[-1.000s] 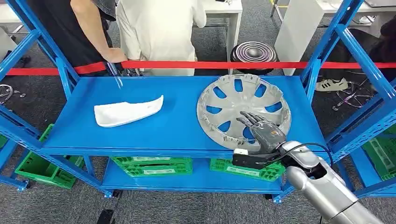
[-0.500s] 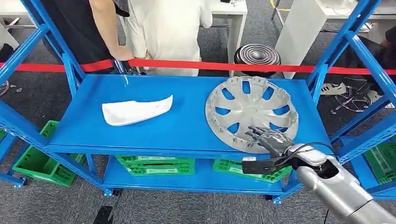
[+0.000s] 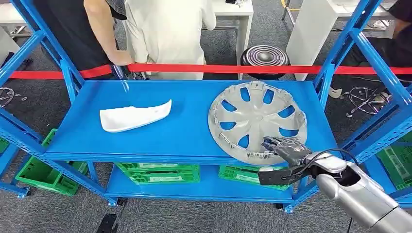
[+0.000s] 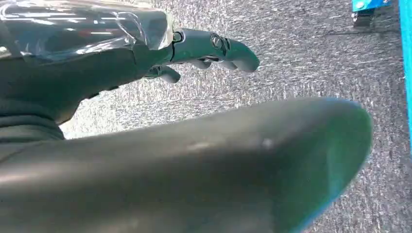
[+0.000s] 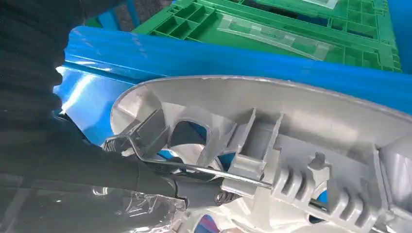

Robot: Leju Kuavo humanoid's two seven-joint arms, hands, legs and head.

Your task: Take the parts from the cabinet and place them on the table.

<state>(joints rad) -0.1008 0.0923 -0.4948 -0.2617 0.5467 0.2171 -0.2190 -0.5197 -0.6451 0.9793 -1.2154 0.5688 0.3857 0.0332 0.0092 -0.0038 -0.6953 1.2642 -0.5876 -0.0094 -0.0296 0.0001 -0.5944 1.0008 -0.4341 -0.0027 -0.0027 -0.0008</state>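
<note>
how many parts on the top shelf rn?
2. White trim piece lying on the shelf's left side; grey hubcap on its right side, right hand at its near rim.

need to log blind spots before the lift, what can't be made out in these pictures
- Right hand grip: in the head view its fingers lie at the near rim of the hubcap; the right wrist view is too close to show whether they close on it.
- Left hand: fingers extended over carpet; its thumb blocks much of the left wrist view.
- White part: underside hidden.
</note>
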